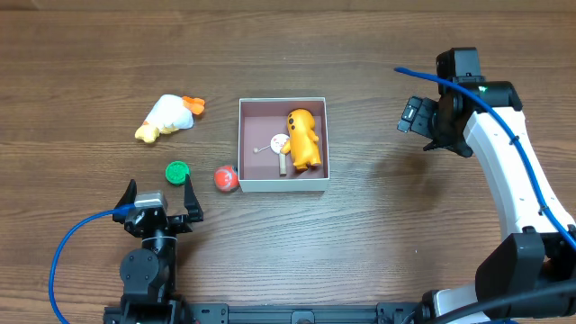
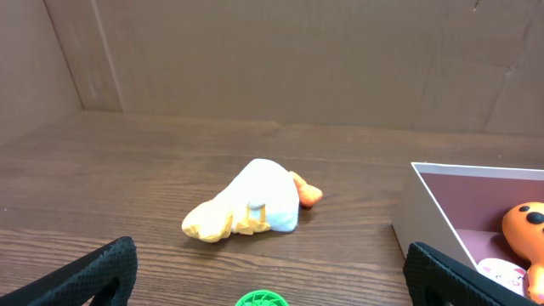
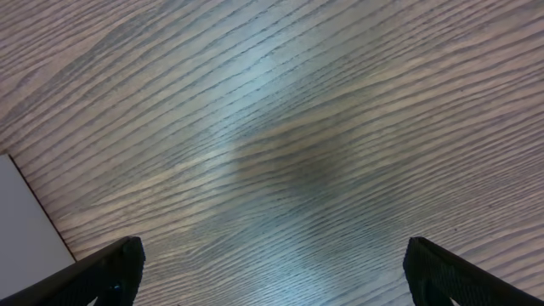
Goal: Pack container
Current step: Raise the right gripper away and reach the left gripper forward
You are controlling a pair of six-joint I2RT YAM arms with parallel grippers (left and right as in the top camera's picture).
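Note:
The container (image 1: 246, 144) is a square white box with a pink floor at the table's middle. Inside lie an orange plush figure (image 1: 303, 137) and a small white round toy on a stick (image 1: 278, 146). A white and yellow plush duck (image 1: 167, 116) lies left of the box. A green disc (image 1: 177, 171) and a red ball (image 1: 226, 178) lie at its front left, the ball against the wall. My left gripper (image 1: 160, 200) is open and empty just in front of the disc. My right gripper (image 1: 410, 115) is open and empty, right of the box.
In the left wrist view the duck (image 2: 251, 209) lies ahead, the green disc (image 2: 262, 298) sits between the fingers at the bottom edge, and the container wall (image 2: 423, 212) stands at the right. The right wrist view shows bare wood and the box corner (image 3: 25, 229).

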